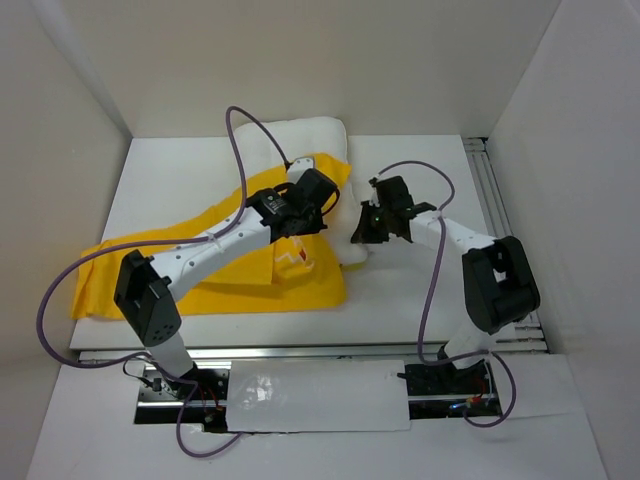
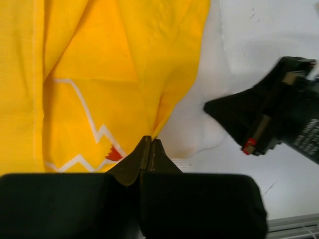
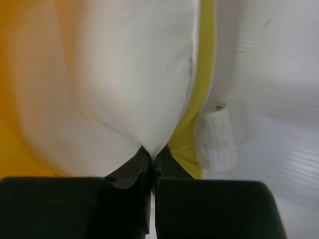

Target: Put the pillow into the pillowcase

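Note:
The yellow pillowcase lies spread across the left and middle of the table, its printed side up. The white pillow sticks out from under it at the back, and a corner of the pillow shows at the case's right edge. My left gripper is shut on the pillowcase's right edge, where the fabric folds converge at its tips. My right gripper is shut on the pillow's corner, beside its yellow mesh edge and a white label. The two grippers stand close together.
White walls enclose the table on three sides. A metal rail runs along the right edge. A white sheet lies between the arm bases at the near edge. Purple cables loop above both arms.

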`<action>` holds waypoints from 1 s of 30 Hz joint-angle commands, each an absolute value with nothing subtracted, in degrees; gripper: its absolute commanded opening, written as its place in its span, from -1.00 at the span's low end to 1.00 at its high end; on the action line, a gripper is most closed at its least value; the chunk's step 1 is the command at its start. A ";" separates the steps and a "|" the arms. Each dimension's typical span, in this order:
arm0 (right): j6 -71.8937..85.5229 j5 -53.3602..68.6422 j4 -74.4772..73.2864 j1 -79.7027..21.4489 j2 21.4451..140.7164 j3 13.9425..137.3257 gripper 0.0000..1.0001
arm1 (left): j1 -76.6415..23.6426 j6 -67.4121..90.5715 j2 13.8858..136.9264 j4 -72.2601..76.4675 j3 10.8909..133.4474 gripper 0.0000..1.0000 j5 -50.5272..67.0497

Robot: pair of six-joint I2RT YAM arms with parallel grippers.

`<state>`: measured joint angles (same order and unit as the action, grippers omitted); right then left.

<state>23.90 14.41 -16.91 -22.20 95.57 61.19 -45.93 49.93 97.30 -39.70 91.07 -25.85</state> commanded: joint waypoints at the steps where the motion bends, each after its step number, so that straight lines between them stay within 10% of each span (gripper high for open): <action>1: 27.50 6.73 -15.89 -18.12 89.58 58.98 -1.00 | -45.62 51.24 96.24 -38.41 90.70 -1.00 -27.60; 13: 27.77 -16.25 -38.23 10.99 66.10 59.94 -1.00 | -45.09 48.70 98.17 -35.69 89.91 -1.00 -23.21; 17: 27.77 -15.47 -38.31 11.51 67.75 60.11 -0.34 | -47.97 42.02 98.79 -31.56 90.44 -0.71 -18.63; 21: 28.39 -19.68 -40.69 11.51 68.21 63.45 0.40 | -51.94 37.89 95.81 -26.03 88.34 -0.93 -16.37; 30: 26.37 -3.58 -38.25 3.52 62.75 66.71 0.80 | -59.04 32.35 99.57 -18.28 92.54 -0.99 -9.76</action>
